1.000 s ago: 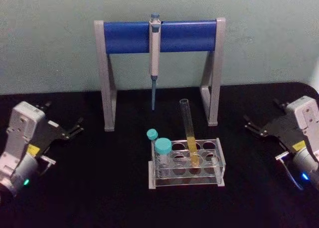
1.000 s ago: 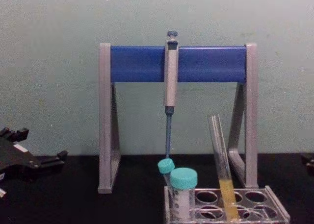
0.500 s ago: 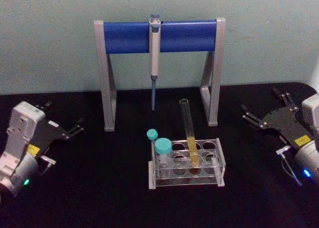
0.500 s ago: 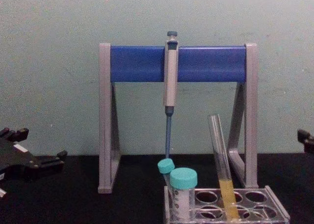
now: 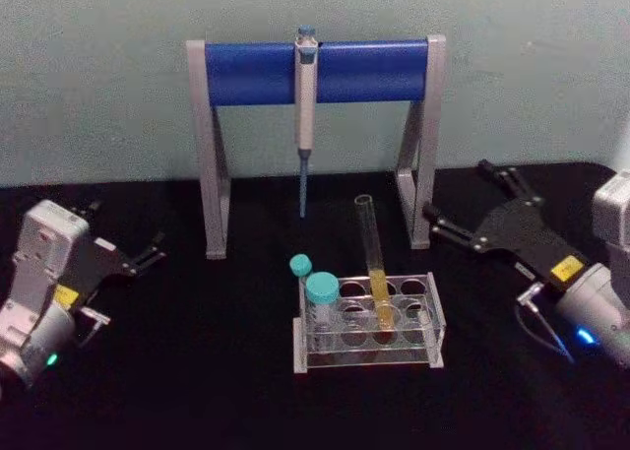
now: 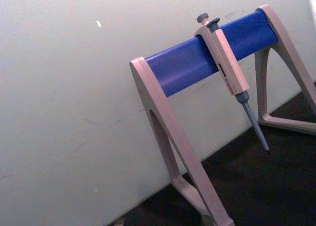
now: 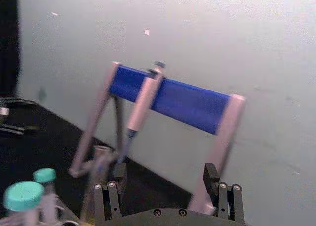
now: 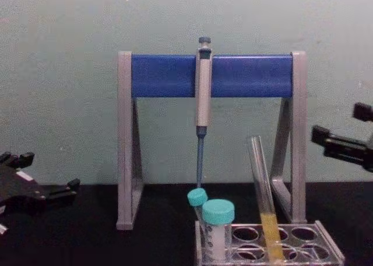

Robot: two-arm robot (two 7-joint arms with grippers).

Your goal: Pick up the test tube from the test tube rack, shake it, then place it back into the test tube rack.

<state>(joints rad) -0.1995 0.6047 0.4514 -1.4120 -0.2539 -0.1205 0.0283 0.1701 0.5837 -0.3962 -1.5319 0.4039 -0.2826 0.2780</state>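
Test tube (image 5: 372, 258) is seen leaning in a middle hole of the test tube rack (image 5: 434, 324), yellow liquid in its lower part, touched by nothing. Right gripper (image 5: 465, 194) is held right of it, near the pipette stand (image 5: 315, 71), fingers spread wide. Left gripper (image 5: 148, 253) is parked far left, fingers apart. Writing on the yellow labels (image 5: 566, 268) of both grippers cannot be read.

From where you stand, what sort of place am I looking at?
Probably a laboratory bench: a pipette hangs on a blue-barred stand, and a test tube of yellow liquid leans in a test tube rack beside teal-capped tubes. The right gripper hovers open nearby; the left gripper sits aside.
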